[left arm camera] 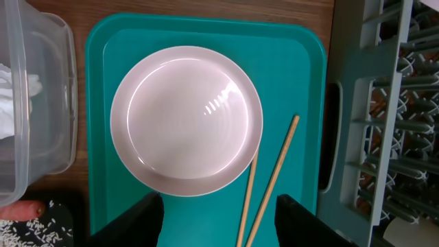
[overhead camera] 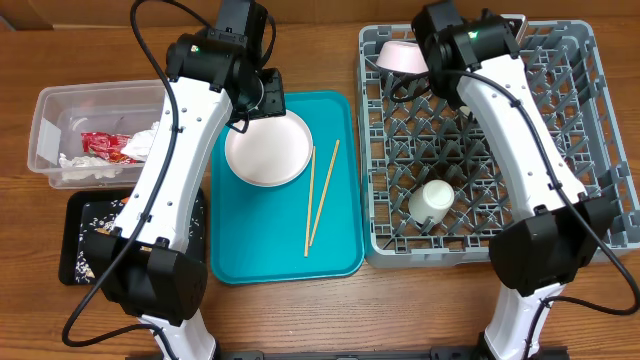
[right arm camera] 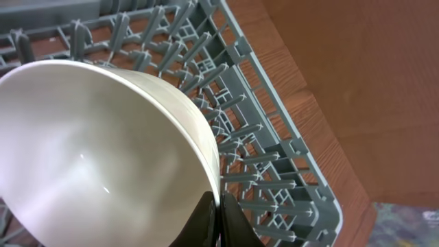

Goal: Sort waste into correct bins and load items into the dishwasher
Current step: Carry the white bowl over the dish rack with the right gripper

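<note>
Nearest the overhead lens are the two arms. The left arm [overhead camera: 175, 150] reaches toward 12 o'clock over the teal tray [overhead camera: 250, 250], and the right arm [overhead camera: 520, 130] stretches over the grey rack [overhead camera: 590, 130]. The plate [overhead camera: 268, 148] lies flat at the tray's 11 o'clock. The chopsticks [overhead camera: 320, 195] lie just beside it at its 4 to 5 o'clock, their long axis running from about 1 to 7 o'clock, with the ends meeting at 7. A cup [overhead camera: 433, 198] rests among the rack's pegs.

From the left wrist, the left gripper [left arm camera: 219, 206] hangs at the plate's 6 o'clock, partly open and empty. The plate looks stiff, glazed and slick (and breakable). Lying flat, it likely offers only its rim, best taken at that near edge. The chopsticks seem light and prone to rolling.

From the right wrist, the right gripper [right arm camera: 219, 226] is pressed together on the rim of the bowl [right arm camera: 103, 151]. The bowl is tipped on edge over the rack's corner, hollow side toward the camera. Whether it touches the pegs I cannot tell.
</note>
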Robot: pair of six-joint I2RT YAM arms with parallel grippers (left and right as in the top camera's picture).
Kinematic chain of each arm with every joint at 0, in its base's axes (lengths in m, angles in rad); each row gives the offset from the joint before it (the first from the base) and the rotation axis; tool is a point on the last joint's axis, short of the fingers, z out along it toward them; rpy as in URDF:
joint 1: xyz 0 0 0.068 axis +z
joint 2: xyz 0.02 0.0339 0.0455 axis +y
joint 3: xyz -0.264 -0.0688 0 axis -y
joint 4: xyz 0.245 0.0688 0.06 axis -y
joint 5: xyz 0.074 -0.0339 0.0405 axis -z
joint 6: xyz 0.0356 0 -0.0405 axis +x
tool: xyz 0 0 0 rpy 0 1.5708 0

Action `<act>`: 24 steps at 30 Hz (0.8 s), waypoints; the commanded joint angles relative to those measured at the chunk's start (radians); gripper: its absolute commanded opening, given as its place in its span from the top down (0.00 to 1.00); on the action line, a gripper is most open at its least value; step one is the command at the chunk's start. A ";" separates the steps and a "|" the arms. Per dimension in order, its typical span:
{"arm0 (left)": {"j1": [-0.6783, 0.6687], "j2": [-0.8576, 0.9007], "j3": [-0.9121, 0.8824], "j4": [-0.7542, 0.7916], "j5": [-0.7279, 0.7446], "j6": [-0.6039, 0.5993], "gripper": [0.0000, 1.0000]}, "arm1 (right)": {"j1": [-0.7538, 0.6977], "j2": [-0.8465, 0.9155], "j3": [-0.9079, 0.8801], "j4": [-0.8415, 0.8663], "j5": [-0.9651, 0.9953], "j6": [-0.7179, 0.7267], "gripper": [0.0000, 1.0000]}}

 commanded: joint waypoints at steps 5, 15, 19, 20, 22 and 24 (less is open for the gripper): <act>0.011 0.002 0.000 0.005 -0.018 0.014 0.45 | 0.082 -0.001 -0.055 0.006 0.254 0.117 0.96; 0.011 0.002 -0.001 -0.003 -0.018 0.015 0.44 | 0.091 0.021 -0.083 0.016 0.220 0.118 0.96; 0.011 0.002 -0.001 -0.006 -0.018 0.015 0.44 | 0.093 0.050 -0.083 0.014 0.245 0.117 0.96; 0.011 0.002 -0.001 -0.007 -0.018 0.016 0.44 | 0.093 0.060 -0.083 0.007 0.259 0.117 0.96; 0.011 0.002 -0.001 -0.006 -0.018 0.019 0.44 | 0.093 0.065 -0.083 0.003 0.264 0.117 0.96; 0.011 0.002 -0.001 -0.006 -0.018 0.018 0.44 | 0.099 0.065 -0.083 0.004 0.261 0.117 0.96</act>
